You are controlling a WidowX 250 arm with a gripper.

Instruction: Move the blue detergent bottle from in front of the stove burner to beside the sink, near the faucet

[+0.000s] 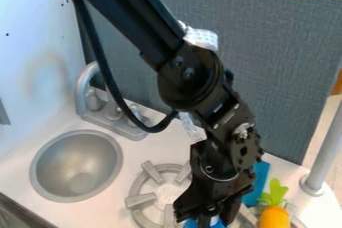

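Observation:
The black gripper (206, 213) hangs down at the bottom edge of the view, right of centre, over the right side of the grey round burner grate (139, 201). A blue thing (218, 223) shows right at the gripper's lower end, mostly hidden by it and cut off by the view's edge; whether it is held cannot be told. Just right of the gripper lies an orange toy carrot (274, 218) with a green top (274, 192). Behind the gripper and carrot, a flat blue piece (256, 184) is partly covered by the arm.
A round grey sink (77, 166) is set in the white counter at left, with a grey faucet (85, 88) behind it. A grey upright post (324, 154) stands at the right edge. A grey-blue panel (287, 57) rises along the counter's back.

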